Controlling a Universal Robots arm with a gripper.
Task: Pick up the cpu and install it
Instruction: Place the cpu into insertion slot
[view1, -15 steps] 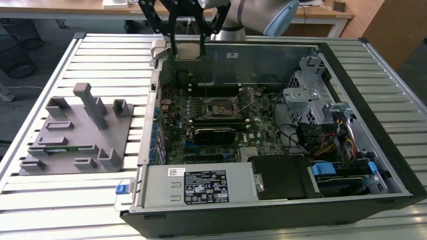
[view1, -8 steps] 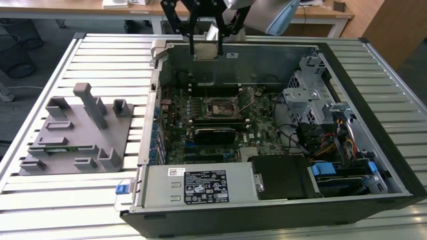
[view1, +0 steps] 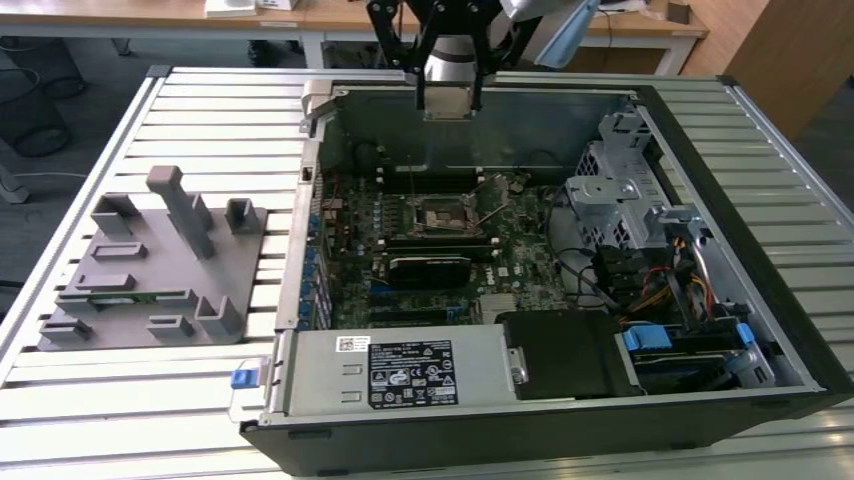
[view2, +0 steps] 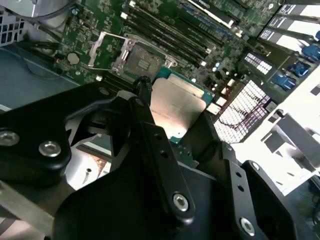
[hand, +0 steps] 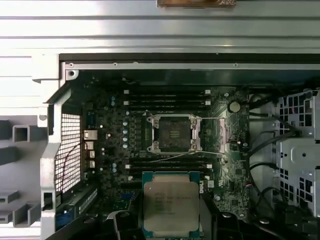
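The claw (view1: 449, 108), at upper centre of the exterior view, grips the cpu (hand: 171, 202) above the motherboard (hand: 112, 145); pickup is done, the socket (hand: 174, 133) is empty, installation is outstanding.

The arm (view1: 451, 50) points straight down, its end effector (view1: 449, 110) clamped on the cpu (hand: 171, 207).

Slatted metal table (view1: 220, 110) carries a grey tray (view1: 167, 265) and open computer case (view1: 534, 428).

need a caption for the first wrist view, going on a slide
The gripper holds the cpu over the open computer case, with the empty motherboard socket in view.
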